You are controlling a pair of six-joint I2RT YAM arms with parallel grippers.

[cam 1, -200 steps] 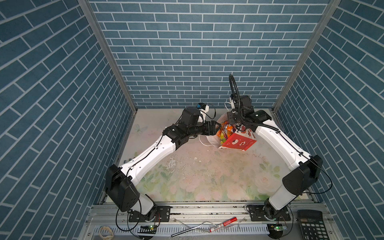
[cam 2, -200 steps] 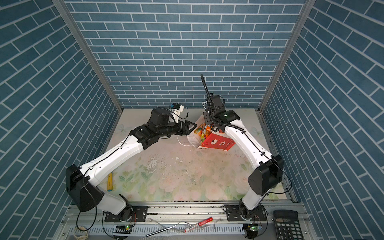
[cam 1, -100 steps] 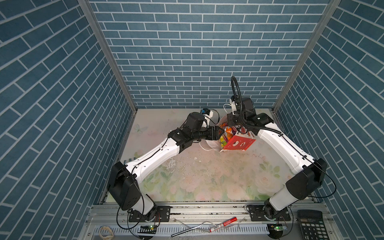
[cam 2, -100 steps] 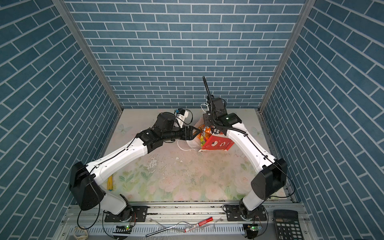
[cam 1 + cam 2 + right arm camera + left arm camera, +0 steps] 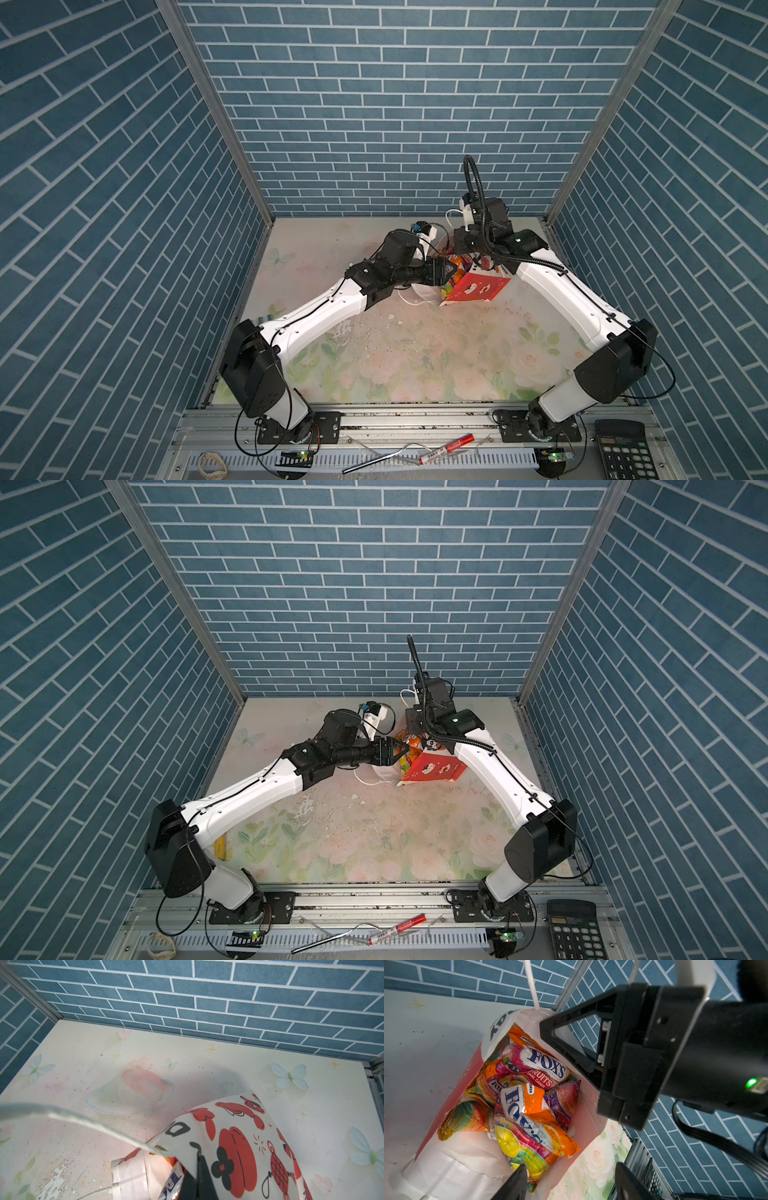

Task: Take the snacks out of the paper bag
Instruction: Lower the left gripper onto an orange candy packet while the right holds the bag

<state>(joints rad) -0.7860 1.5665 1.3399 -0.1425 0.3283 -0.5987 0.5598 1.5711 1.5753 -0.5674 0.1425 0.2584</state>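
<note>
Paper bag [image 5: 452,1159] rim is clamped by right gripper [image 5: 198,1174] jaws; left gripper [image 5: 571,1182] jaws, spread, should be closed on nearest Fox's candy packet [image 5: 529,1126].

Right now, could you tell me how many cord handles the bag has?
2: one handle stands up from the bag's upper rim; the other handle lies on the table beside its mouth. None seems hidden.

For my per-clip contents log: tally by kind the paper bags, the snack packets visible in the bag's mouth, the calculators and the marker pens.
paper bag: 1
snack packets showing in the bag's mouth: 5, more may lie hidden beneath
calculator: 1
red marker: 1
Total: 8
</note>
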